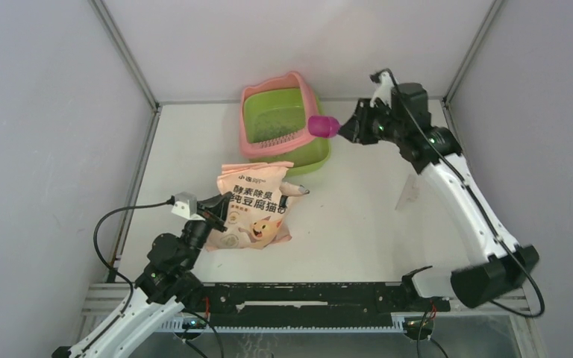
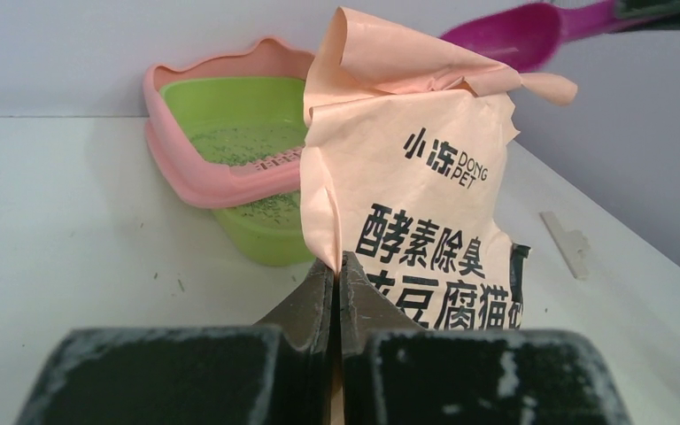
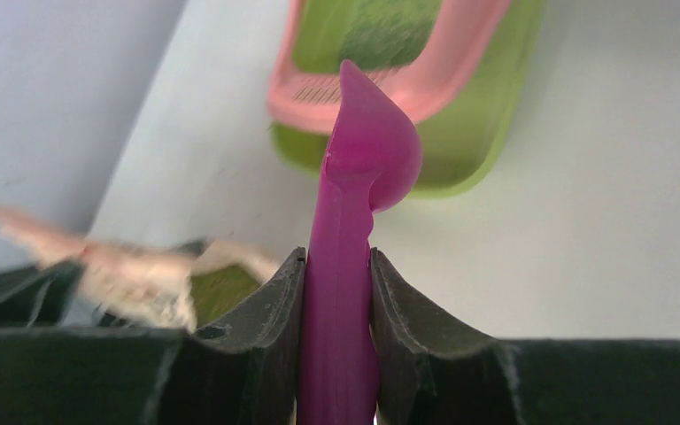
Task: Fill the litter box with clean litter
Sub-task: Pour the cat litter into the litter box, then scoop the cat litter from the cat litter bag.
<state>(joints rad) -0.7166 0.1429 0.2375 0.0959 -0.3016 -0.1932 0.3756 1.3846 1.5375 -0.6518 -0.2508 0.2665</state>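
Observation:
The litter box (image 1: 245, 123) stands at the back of the table, with a pink rim, a lime-green basin and a pink grid at its near end. Greyish litter (image 1: 272, 123) specks the basin floor (image 2: 239, 142). A peach-pink printed bag (image 1: 254, 209) stands upright in front of the box. My left gripper (image 2: 338, 261) is shut on the bag's left edge (image 2: 416, 177). My right gripper (image 3: 336, 257) is shut on the handle of a magenta scoop (image 3: 367, 150). The scoop's bowl (image 1: 322, 125) hangs in the air at the box's right rim (image 3: 460, 66).
A small white strip (image 1: 408, 192) lies on the table to the right, under my right arm. A few loose specks (image 2: 177, 283) dot the table near the box. Grey enclosure walls close the back and both sides.

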